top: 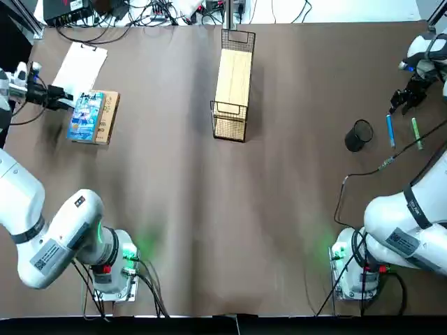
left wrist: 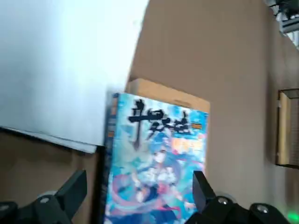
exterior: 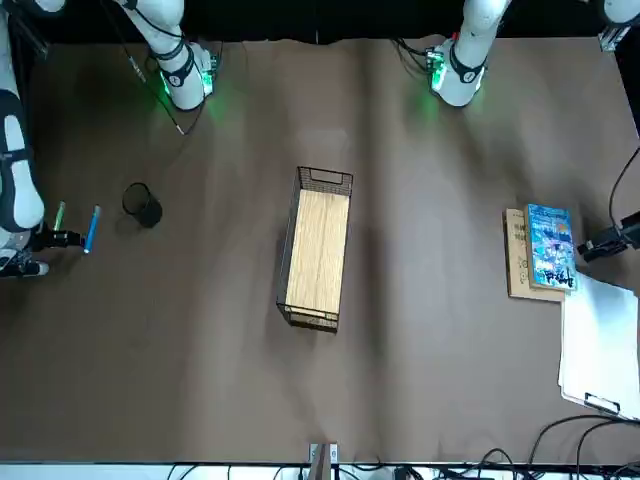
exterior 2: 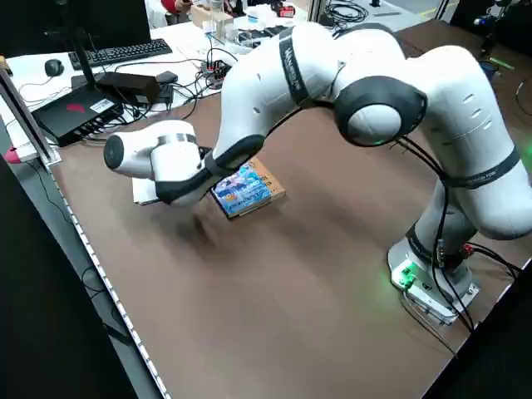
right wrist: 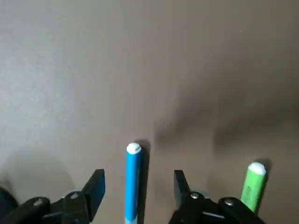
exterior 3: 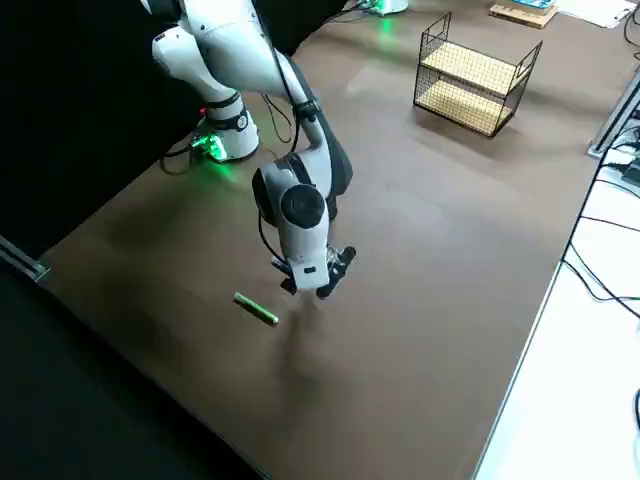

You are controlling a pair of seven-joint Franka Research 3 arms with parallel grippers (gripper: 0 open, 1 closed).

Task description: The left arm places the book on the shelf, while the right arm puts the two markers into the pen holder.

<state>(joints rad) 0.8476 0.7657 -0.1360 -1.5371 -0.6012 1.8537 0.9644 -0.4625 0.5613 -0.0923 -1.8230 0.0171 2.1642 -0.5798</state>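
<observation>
Two markers, blue [top: 390, 130] and green [top: 417, 133], are lying toward the desk's [top: 293, 230] right edge in the top view, outside the round mesh pen holder [top: 358, 135]. The wire shelf [top: 232, 87] is standing near the far edge's middle; the book [top: 85, 116] is resting on the tan-brown book [top: 109, 118] toward the far left corner, beside the clipboard's paper [top: 81, 68]. In the front view, the pen holder is showing its dark mouth. The right side view is showing two pale boards inside the shelf's wire frame. In the left wrist view, the left gripper [left wrist: 140, 191] is hovering over the book, fingers apart. In the right wrist view, the right gripper [right wrist: 140, 186] is holding its fingers apart, above the blue marker.
</observation>
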